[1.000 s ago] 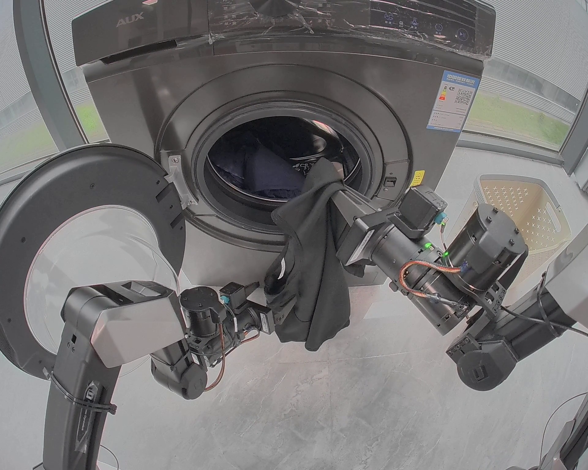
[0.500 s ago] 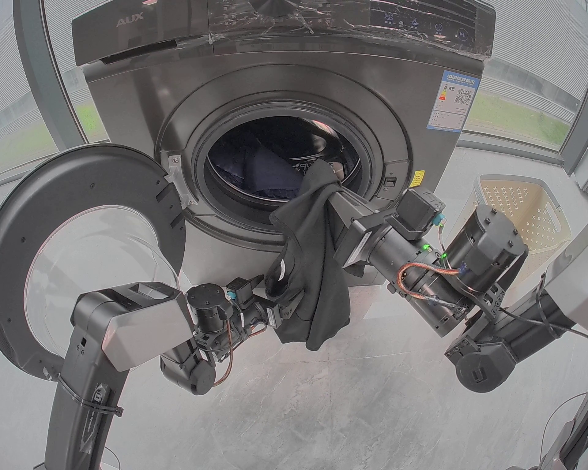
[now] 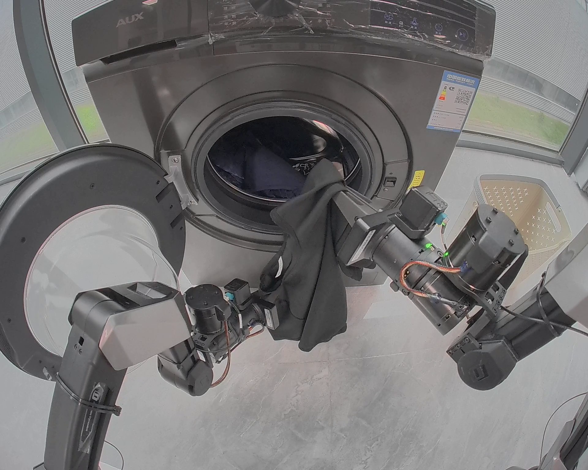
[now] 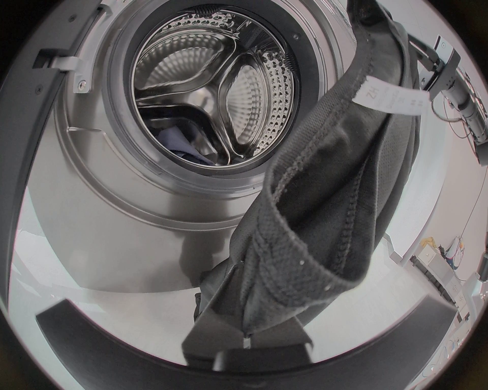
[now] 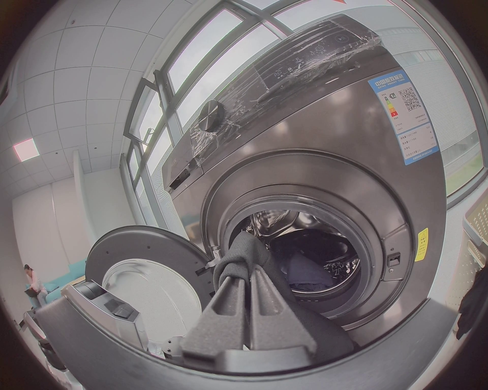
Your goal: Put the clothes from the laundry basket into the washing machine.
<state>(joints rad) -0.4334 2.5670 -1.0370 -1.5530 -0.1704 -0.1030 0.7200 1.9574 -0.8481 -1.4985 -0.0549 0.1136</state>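
Black knit garment (image 3: 309, 269) is held by 2 grippers and hangs in front of the grey front-loading washing machine (image 3: 404, 110). Its top fold is pinched by the right gripper (image 5: 249, 274) at the drum mouth. Its collar is pinched by the left gripper (image 4: 245, 330), lower down. Dark blue clothes (image 3: 269, 171) are seen inside the drum. Round glass door (image 3: 92, 183) is swung open at the left. Beige perforated laundry basket (image 3: 533, 208) is set at the right.

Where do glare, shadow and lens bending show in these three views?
Head view: window light glints on the plastic-wrapped control panel. Left wrist view: bright highlights on the steel drum; the black garment darkens the machine front beside it. Right wrist view: fisheye curves the window frames; corners go black.
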